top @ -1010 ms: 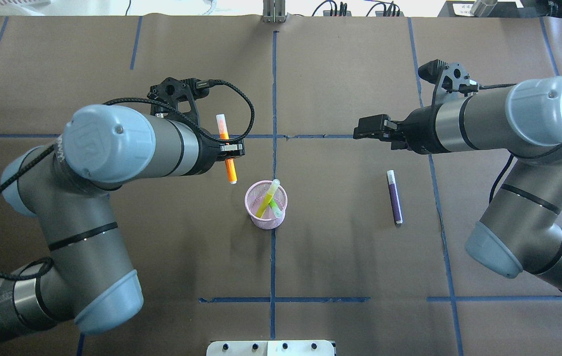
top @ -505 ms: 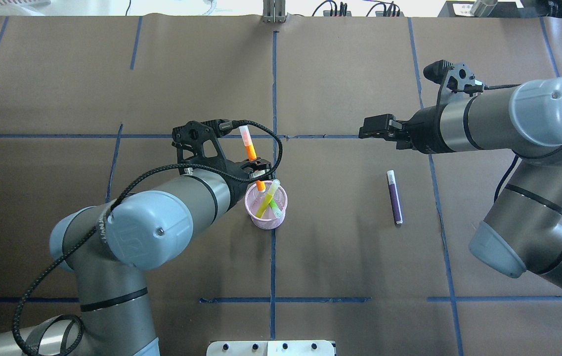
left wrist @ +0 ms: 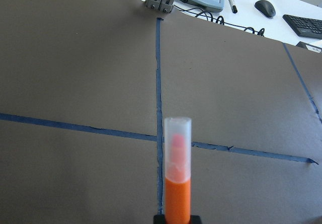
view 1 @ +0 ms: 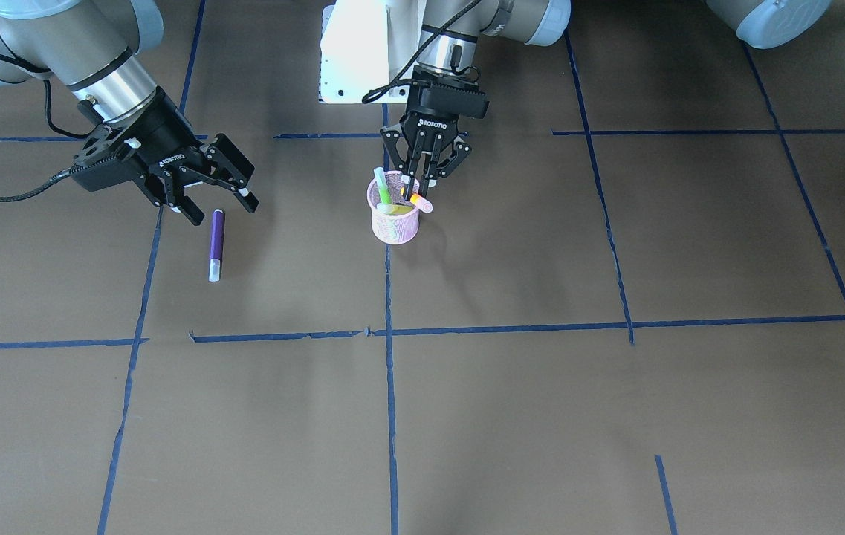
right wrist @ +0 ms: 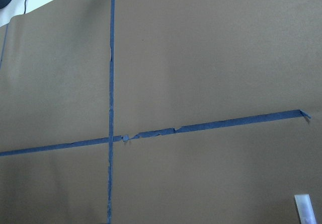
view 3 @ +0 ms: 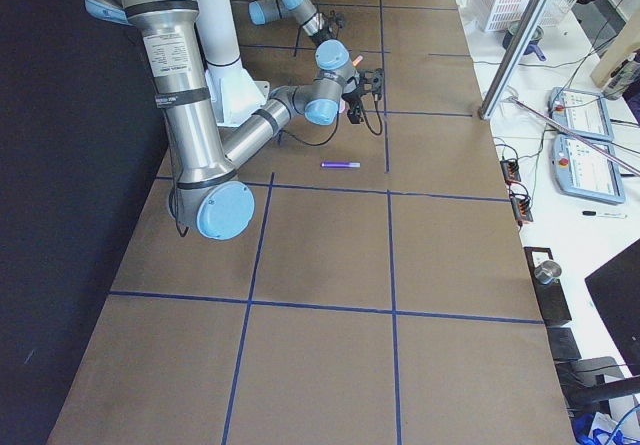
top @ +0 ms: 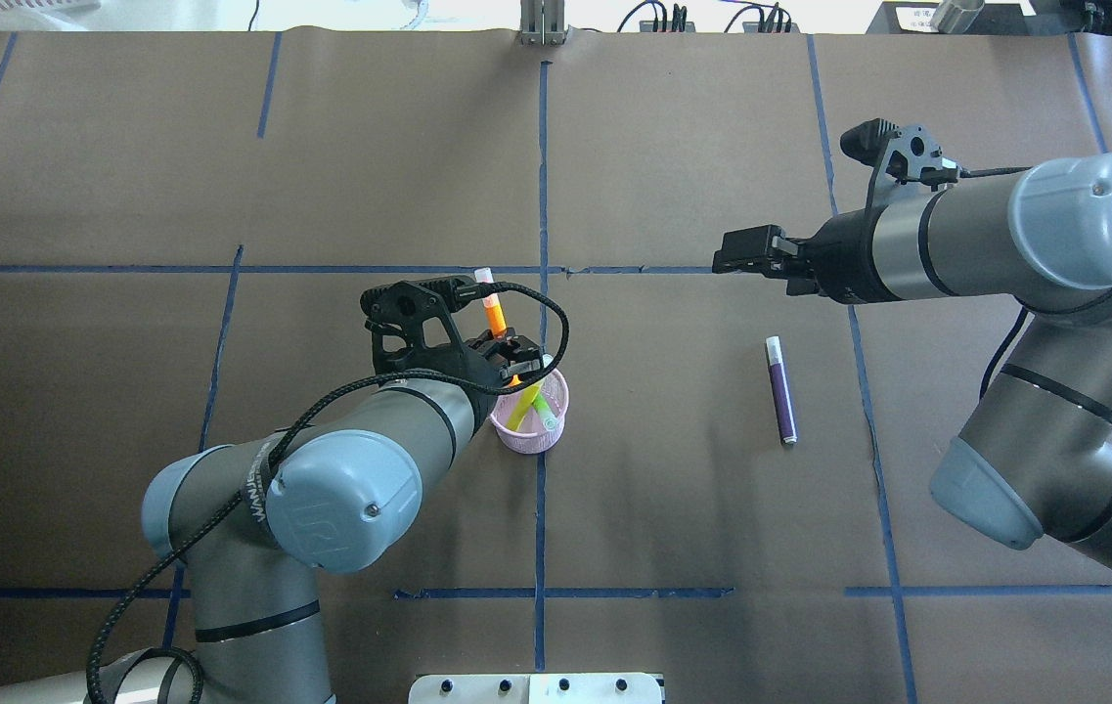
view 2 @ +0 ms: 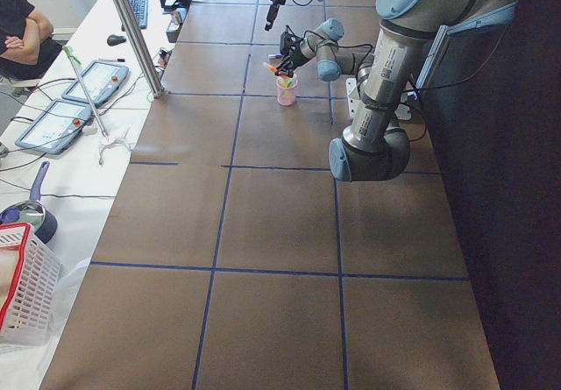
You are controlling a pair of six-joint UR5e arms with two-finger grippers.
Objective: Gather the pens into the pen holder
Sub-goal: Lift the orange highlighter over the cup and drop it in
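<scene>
The pink mesh pen holder [top: 538, 433] stands near the table's middle, with the green pen [top: 522, 408] leaning inside it. My left gripper [top: 514, 356] hangs over the holder's far-left rim, shut on the orange pen [top: 494, 315]. That pen is tilted, its lower end inside the holder and its pale cap pointing up and away [left wrist: 177, 148]. In the front view the holder [view 1: 395, 224] sits just below the left gripper [view 1: 419, 190]. The purple pen [top: 781, 389] lies flat on the table to the right. My right gripper [view 1: 220, 209] is open and empty, hovering just beyond the pen's [view 1: 215, 244] far end.
Blue tape lines [top: 541, 196] cross the brown table cover. A metal post base [top: 542, 24] stands at the far edge and a white plate [top: 536, 688] at the near edge. Operator consoles and a white basket [view 2: 22, 294] lie beyond the table's far edge.
My left gripper has carried the orange pen right and nearer, from left of the holder to over it, and the pen's lower end has gone into the holder. The right arm has barely moved.
</scene>
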